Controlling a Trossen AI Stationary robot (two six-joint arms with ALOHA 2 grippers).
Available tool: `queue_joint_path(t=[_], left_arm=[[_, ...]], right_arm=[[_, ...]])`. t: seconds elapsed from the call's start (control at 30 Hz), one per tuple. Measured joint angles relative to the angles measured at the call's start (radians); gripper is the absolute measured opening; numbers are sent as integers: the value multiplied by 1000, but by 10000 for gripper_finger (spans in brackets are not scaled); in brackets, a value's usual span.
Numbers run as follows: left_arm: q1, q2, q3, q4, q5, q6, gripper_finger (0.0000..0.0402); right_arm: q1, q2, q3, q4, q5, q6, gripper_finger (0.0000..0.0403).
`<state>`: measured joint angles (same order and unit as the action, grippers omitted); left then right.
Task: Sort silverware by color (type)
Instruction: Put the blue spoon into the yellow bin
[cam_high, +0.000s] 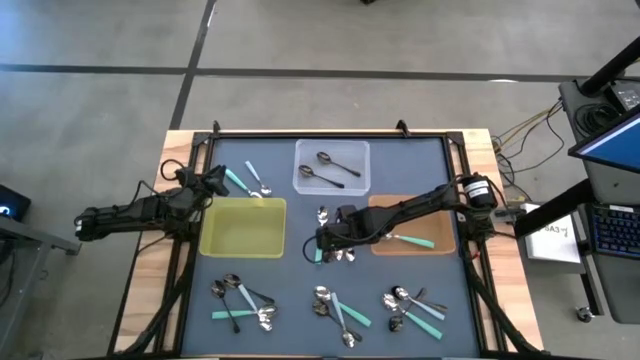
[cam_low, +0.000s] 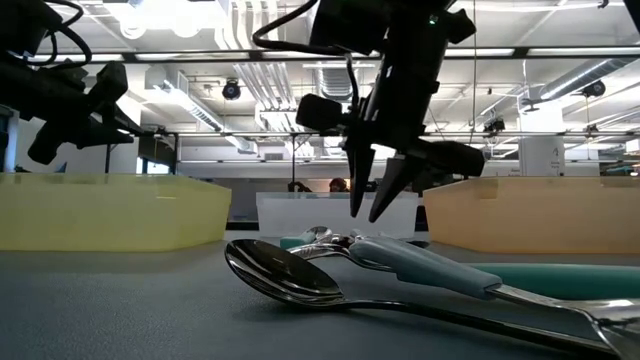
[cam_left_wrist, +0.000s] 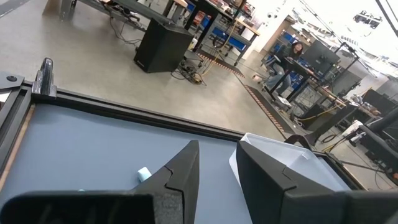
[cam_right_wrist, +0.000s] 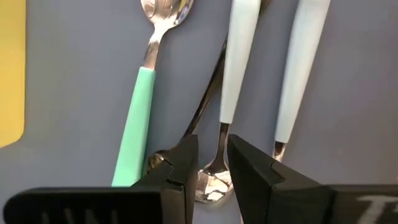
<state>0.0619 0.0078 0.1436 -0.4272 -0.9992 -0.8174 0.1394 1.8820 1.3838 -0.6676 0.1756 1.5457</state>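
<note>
Table (cam_high: 290, 270): dark mat carrying three trays. The yellow tray (cam_high: 243, 228) sits at nine o'clock from centre and is bare inside. The orange-brown tray (cam_high: 412, 226) at three o'clock holds one teal-handled piece. The clear tray (cam_high: 332, 166) at twelve o'clock holds two dark spoons.

Silverware: unsorted clusters lie along the six o'clock edge, a pair lies at eleven o'clock, and a small pile (cam_high: 335, 250) sits at centre. Heads are bright silver, or dark on the dark spoons; handles are teal, pale blue or dark metal.

Right gripper (cam_high: 322, 240): positioned over the centre pile, fingers parted only a narrow gap, holding nothing. The right wrist view shows, ahead of it, a teal-handled spoon (cam_right_wrist: 140, 118), a dark spoon (cam_right_wrist: 208, 102) and two pale-blue handles (cam_right_wrist: 239, 59) lying close and overlapping.

Left gripper (cam_high: 212, 183): waiting above the mat at ten o'clock, fingers slightly apart, empty.

Recommendation: the step appears to be picking one piece from the pile. Straddle a single handle squarely across its width, preferably the teal one, which lies clearest. Descend fully to the mat before closing. Risk: the crossing dark spoon may be dragged along.
</note>
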Motion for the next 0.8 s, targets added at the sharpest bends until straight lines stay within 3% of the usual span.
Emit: queue_joint_path(t=[0.17,0.37,0.8], left_arm=[[0,0,0,0,0,0,89],[0,0,0,0,0,0,89],[0,0,0,0,0,0,89]], right_arm=[[0,14,0,3,-4,-19,77],[-2,82,6,8,-103,-46,77],[-5,118,63,-30,-103,-93,77]])
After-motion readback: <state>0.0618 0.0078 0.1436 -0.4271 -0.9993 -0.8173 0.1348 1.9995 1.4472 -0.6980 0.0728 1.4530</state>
